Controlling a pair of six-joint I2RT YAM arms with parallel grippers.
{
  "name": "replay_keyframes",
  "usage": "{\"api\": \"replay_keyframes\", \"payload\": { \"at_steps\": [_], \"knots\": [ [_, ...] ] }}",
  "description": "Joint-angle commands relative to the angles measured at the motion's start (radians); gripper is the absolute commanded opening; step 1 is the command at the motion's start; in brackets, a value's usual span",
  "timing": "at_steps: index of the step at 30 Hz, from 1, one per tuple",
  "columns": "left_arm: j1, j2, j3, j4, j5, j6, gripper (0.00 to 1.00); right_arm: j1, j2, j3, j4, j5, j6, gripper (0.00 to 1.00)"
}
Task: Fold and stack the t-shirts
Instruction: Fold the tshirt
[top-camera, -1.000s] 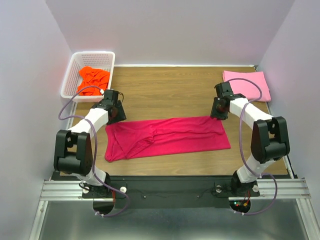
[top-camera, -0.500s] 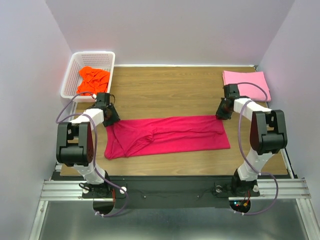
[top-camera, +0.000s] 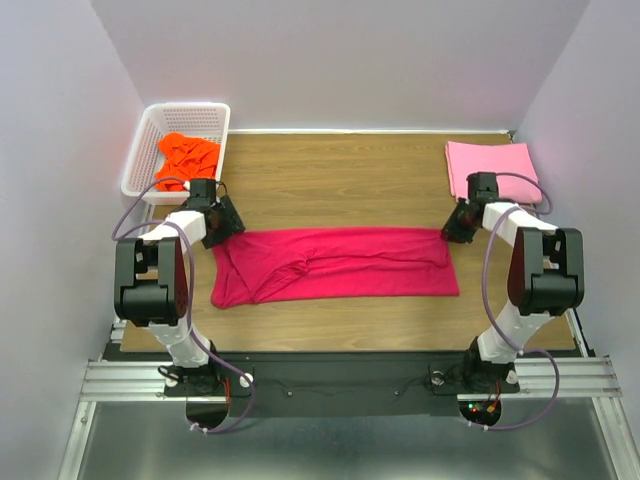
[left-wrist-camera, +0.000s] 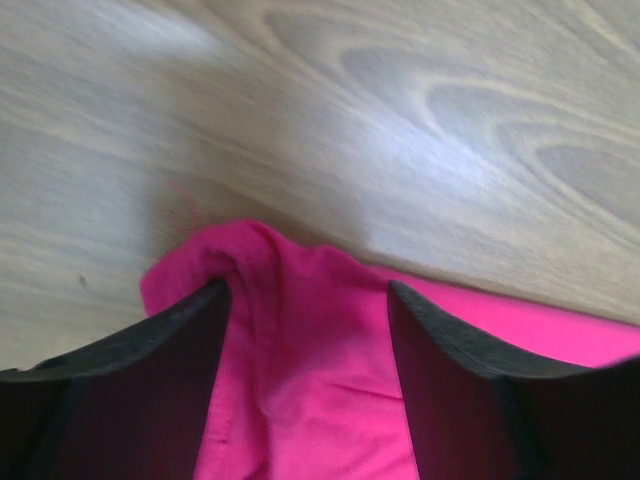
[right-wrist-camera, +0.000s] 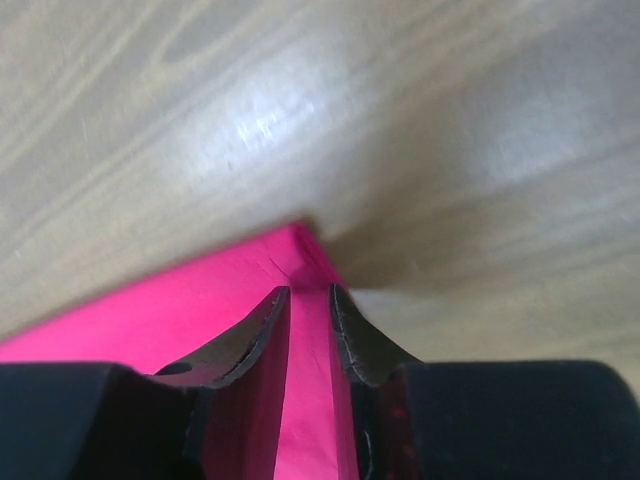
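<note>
Far left, in white plastic lattice basket (top-camera: 188, 106): crumpled bright orange cloth t-shirt (top-camera: 186, 155). Next, left gripper (left-wrist-camera: 308, 292), jaws spread wide and released, straddles bunched corner of crimson-red cloth t-shirt (top-camera: 335, 265), spread lengthwise across wooden table (top-camera: 340, 180). Right gripper (right-wrist-camera: 308, 292), jaws opening from a narrow slit, releases that shirt's opposite corner. Just behind, at far right corner: folded light pink cloth t-shirt (top-camera: 490, 160).

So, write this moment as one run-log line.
red shirt laid flat | left fingers open over corner | right fingers releasing corner | orange shirt in basket
</note>
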Motion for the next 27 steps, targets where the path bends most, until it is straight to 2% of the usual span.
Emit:
{"api": "replay_keyframes", "payload": {
  "at_steps": [1,6,9,10,12,16,22,27],
  "knots": [
    [-0.078,-0.12,0.062,-0.114,-0.085,0.015,0.79,0.002,-0.115,0.003,-0.054,-0.018,-0.104,0.31],
    [-0.222,-0.221,0.106,-0.195,-0.161,-0.023,0.83,0.106,-0.149,0.04,-0.16,0.01,-0.21,0.41],
    [-0.287,-0.212,0.1,-0.221,-0.181,-0.043,0.82,0.181,-0.146,0.045,-0.195,0.057,-0.245,0.45],
    [-0.298,-0.194,0.088,-0.22,-0.179,-0.049,0.78,0.212,-0.143,0.046,-0.198,0.059,-0.25,0.46],
    [-0.324,-0.169,0.086,-0.221,-0.174,-0.056,0.78,0.239,-0.129,0.051,-0.207,0.056,-0.255,0.48],
    [-0.351,-0.087,0.109,-0.213,-0.179,-0.059,0.78,0.282,-0.092,0.05,-0.215,0.06,-0.238,0.5],
    [-0.356,0.045,0.158,-0.195,-0.161,-0.057,0.78,0.284,-0.063,-0.015,-0.252,0.034,-0.201,0.5],
    [-0.359,0.122,0.209,-0.192,-0.168,-0.043,0.78,0.284,-0.074,-0.071,-0.358,0.024,-0.134,0.5]
  ]
}}
